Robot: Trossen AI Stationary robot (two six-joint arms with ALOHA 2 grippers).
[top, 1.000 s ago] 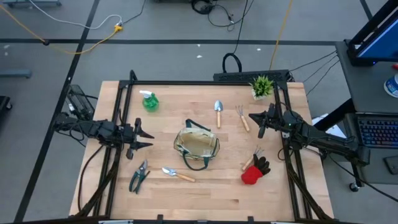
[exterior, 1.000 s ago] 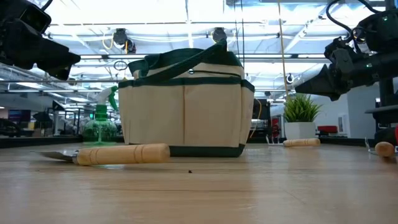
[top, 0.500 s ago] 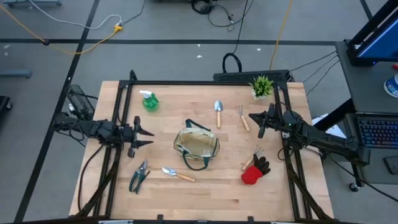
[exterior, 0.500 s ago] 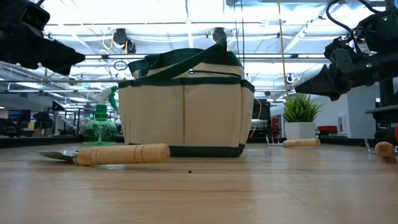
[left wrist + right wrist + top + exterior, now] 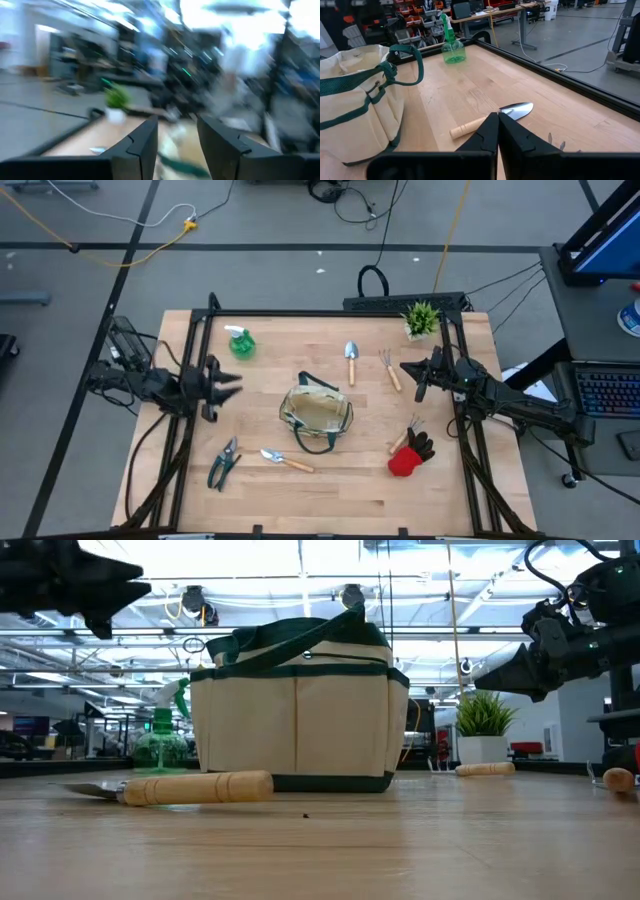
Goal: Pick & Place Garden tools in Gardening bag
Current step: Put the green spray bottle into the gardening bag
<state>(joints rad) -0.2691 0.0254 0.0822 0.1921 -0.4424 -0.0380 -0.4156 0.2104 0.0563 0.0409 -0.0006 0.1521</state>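
The small khaki-tan fabric gardening bag [image 5: 316, 416] has dark green trim and handles. The translucent plastic spray bottle [image 5: 240, 342] is green. The crumpled glove [image 5: 409, 456] is red and black. The pale wooden desk [image 5: 350, 490] shows a plank grain. The metal pruners [image 5: 222, 463] have green handles.

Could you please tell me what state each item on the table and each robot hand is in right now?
Gardening bag: upright, mouth open.
Spray bottle: upright.
Far trowel: lying flat.
Near trowel: lying flat.
Hand fork: lying flat.
Pruners: lying flat.
Glove: lying flat.
Potted plant: upright.
Left hand: open, empty, above the table.
Right hand: shut, empty.
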